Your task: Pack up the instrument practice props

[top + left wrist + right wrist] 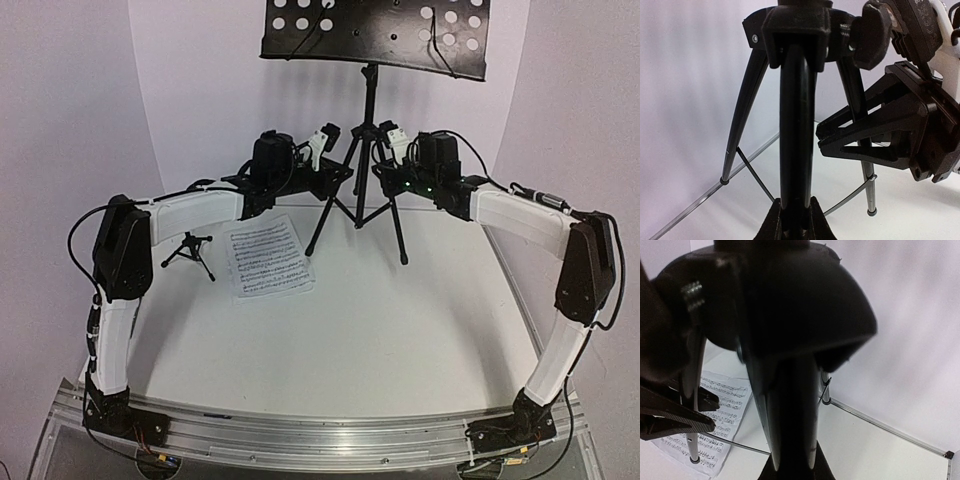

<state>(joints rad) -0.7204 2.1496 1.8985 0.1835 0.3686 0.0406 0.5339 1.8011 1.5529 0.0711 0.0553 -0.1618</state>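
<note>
- The music stand (368,100) is held upright at the middle of the back edge of the bench (400,340). Its black perforated tray is at the top of the overhead view.
- The left hand (338,178) reaches in from the left to the hub where the legs meet the pole. In its own wrist view, the left hand (792,222) is pressed onto the near leg (796,125), with a finger on each side and touching it.
- The right hand (386,178) comes in from the right at the same height. The left wrist view shows the right hand (821,136) with its two black fingers closed on the stand's right leg, just below the locking knob (871,35).
- In the right wrist view, a thick leg runs down between the fingers of the right hand (790,467). The left hand (712,414) shows at the left edge of that view, pinched on its leg.
- The sheet music (268,258) lies flat on the bench, left of centre. One stand foot shows at its right edge, and I cannot tell whether the foot rests on the page.
- The same sheet music (730,400) shows under that leg in the right wrist view.
- A small mic stand (190,248) stands upright toward the left edge of the bench. It is just left of the sheet music and apart from both hands.
</note>
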